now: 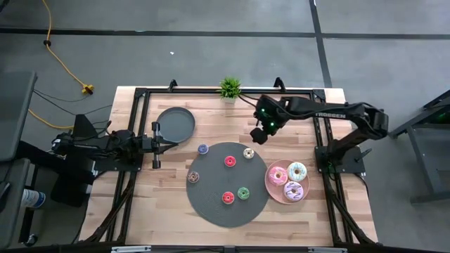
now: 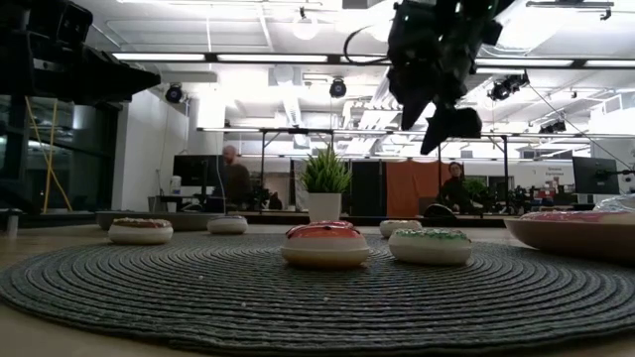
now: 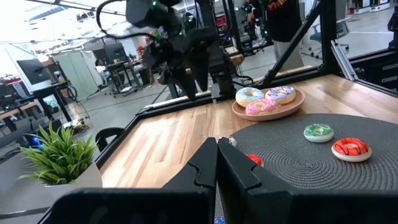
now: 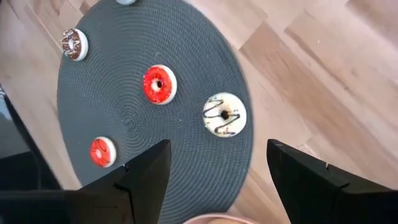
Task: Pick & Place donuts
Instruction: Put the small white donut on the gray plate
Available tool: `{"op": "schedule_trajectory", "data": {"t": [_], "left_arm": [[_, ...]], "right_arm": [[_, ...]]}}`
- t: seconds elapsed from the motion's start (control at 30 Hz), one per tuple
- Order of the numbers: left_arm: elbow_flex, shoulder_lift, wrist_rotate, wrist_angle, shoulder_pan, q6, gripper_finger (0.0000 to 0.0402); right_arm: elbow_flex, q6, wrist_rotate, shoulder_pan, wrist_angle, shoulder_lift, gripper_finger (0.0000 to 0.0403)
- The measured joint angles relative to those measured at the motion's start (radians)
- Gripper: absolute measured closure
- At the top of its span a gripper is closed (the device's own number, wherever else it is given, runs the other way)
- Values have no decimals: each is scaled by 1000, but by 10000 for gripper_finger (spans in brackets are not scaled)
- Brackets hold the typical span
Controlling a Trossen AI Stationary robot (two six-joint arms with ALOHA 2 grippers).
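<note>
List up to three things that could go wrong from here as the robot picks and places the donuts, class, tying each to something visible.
1. The right gripper hangs open above the mat; the cream donut is tiny, so the fingers may well nudge it aside.
2. The pink plate already holds three larger donuts, leaving little room.
3. The left gripper, shut, waits beside the mat near the blue donut; the arms might crowd.

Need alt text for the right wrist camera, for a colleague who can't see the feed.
The right gripper hangs open above the dark woven mat, its two dark fingers framing a cream donut with chocolate drizzle. Two red donuts and a brown donut also lie on the mat, on a wooden table.
</note>
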Motion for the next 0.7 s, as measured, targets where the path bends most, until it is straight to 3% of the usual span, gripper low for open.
{"op": "schedule_trajectory", "data": {"t": [0.7], "left_arm": [[0, 0, 1, 0, 0, 0, 401]], "right_arm": [[0, 67, -69, -12, 32, 212, 148]]}}
